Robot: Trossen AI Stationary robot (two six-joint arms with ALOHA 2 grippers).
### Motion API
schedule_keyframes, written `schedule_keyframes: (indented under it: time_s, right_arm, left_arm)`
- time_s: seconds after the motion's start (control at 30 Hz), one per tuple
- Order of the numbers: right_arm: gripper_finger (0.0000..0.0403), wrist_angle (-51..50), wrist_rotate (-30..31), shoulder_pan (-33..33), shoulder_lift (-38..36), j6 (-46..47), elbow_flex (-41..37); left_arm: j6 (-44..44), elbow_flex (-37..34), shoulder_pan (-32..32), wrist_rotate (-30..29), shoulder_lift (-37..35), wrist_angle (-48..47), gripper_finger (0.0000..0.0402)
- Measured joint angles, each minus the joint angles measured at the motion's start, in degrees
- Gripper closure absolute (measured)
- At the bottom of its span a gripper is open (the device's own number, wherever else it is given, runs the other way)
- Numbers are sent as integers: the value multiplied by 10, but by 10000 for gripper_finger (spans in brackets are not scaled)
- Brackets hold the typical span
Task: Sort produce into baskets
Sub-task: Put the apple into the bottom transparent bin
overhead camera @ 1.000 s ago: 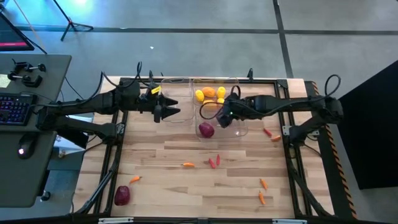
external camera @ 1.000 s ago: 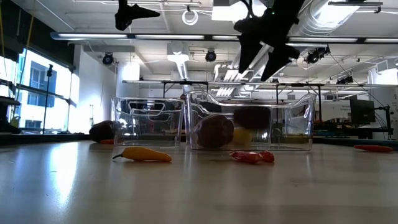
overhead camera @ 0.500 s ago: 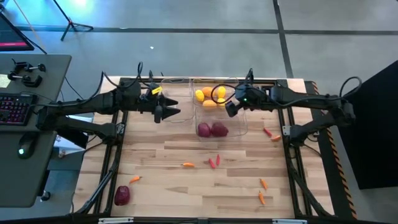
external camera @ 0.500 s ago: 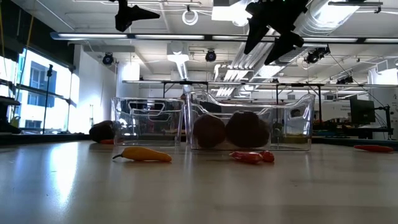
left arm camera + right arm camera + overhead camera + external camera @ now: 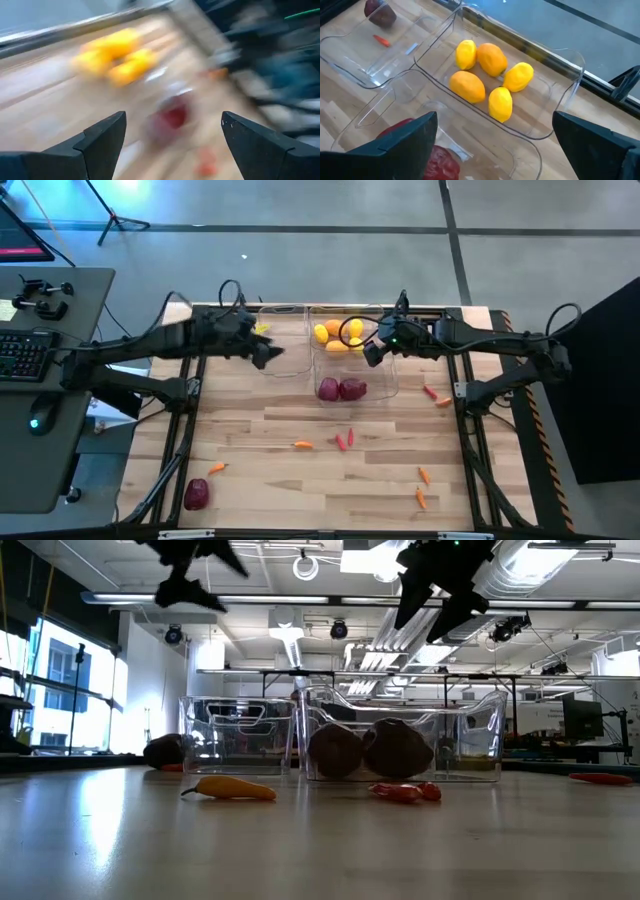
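From above, the wooden surface (image 5: 300, 480) shows three clear baskets at the far middle. The far basket (image 5: 375, 330) holds yellow and orange fruits (image 5: 335, 332). The near basket (image 5: 390, 385) holds two dark red rounds (image 5: 341, 389). The left basket (image 5: 280, 345) looks bare from here.

The right wrist view shows more. It counts five fruits (image 5: 490, 80) in the far basket (image 5: 570, 75), and it shows a small red pepper (image 5: 381, 40) lying past the left basket (image 5: 350, 75). It also shows a dark red round (image 5: 380, 12) on the wood past that basket.

The low view shows the two dark red rounds (image 5: 370, 748) side by side and touching inside their basket (image 5: 470, 735). An orange pepper (image 5: 230, 788) and red peppers (image 5: 405, 792) lie on the wood in front of the baskets.

Only the top view shows the near end: another dark red round (image 5: 197, 494) at the near left corner, with an orange pepper (image 5: 217, 468) near it, and more orange peppers (image 5: 421, 488) near right.

The right claw (image 5: 372, 352) hangs above the baskets, spread wide and holding nothing. The left claw (image 5: 268, 352) is above the left basket, also apart and holding nothing. Its own view is very blurry.

No writing can be read anywhere.
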Motion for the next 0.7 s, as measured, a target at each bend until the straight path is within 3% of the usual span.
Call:
schedule_keyframes:
  time_s: [0.13,0.2,0.47,0.7]
  right_arm:
    - [20,0,0,-5,0,-1,0]
    - [20,0,0,-11,0,-5,0]
    - [20,0,-8,-33,0,-5,0]
    - [20,0,-16,-34,0,6,0]
  left_arm:
    - [16,39,57,-89,13,-197,87]
    - [24,30,98,-87,17,-233,87]
    - [105,-31,269,0,74,-241,87]
    - [164,-30,321,16,174,-207,87]
